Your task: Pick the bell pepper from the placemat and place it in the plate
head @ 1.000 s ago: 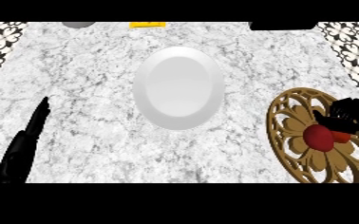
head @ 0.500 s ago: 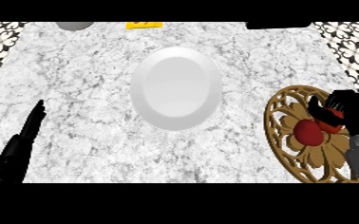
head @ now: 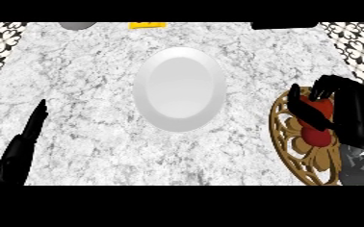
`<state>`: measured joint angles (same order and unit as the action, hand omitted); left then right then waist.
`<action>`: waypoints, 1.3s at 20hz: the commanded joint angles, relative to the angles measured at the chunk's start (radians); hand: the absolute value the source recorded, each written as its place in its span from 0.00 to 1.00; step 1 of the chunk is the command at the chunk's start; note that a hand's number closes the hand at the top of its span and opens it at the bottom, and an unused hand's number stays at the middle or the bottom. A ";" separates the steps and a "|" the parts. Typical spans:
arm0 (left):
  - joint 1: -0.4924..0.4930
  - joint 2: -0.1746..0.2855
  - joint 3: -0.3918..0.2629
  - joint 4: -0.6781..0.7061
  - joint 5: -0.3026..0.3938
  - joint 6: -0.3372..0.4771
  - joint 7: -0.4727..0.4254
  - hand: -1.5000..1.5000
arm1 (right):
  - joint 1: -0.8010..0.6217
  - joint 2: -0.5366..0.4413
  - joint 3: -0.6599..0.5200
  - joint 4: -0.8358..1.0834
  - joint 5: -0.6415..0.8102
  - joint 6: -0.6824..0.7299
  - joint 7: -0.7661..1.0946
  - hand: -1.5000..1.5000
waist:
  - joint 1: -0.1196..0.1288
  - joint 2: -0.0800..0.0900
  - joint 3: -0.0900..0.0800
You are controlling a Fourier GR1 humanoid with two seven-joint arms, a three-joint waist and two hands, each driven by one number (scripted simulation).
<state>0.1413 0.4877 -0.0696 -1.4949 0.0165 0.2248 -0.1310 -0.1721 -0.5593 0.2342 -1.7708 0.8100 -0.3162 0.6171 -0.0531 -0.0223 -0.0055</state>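
Marble counter point(head: 85, 77), white plate point(head: 179, 89), gold placemat point(head: 302, 166)

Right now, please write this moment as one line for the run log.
phase: grasp | right hand: curled round bell pepper | bell pepper: over placemat, not in plate | left hand: open, resting lower left

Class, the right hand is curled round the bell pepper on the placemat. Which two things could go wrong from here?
1. The right hand covers only the upper part of the bell pepper, so the pepper might slip out when lifted.
2. The plate lies well to the left of the placemat and looks shallow, so a pepper released off-centre could roll onto the counter.
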 commanded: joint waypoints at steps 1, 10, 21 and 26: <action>0.008 -0.007 -0.029 -0.035 -0.015 -0.014 0.012 0.50 | -0.017 0.026 0.078 -0.282 0.062 0.120 0.162 1.00 | 0.029 0.008 0.002; -0.047 -0.057 -0.035 -0.010 -0.054 -0.021 0.018 0.50 | -0.396 0.322 0.222 -0.209 0.205 0.351 0.424 1.00 | 0.065 0.021 0.004; -0.062 -0.078 -0.006 -0.011 -0.070 -0.034 0.009 0.50 | -0.650 0.556 0.089 0.442 0.141 0.213 0.310 1.00 | 0.079 0.027 0.005; -0.102 -0.069 0.021 0.077 -0.062 -0.083 -0.016 0.50 | -0.674 0.558 0.134 0.698 0.071 0.036 0.222 1.00 | 0.077 0.029 0.005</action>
<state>0.0544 0.4274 -0.0569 -1.4563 -0.0393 0.1560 -0.1329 -0.8366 -0.0160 0.3419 -1.2355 0.9200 -0.1767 0.8866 0.0267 0.0063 -0.0005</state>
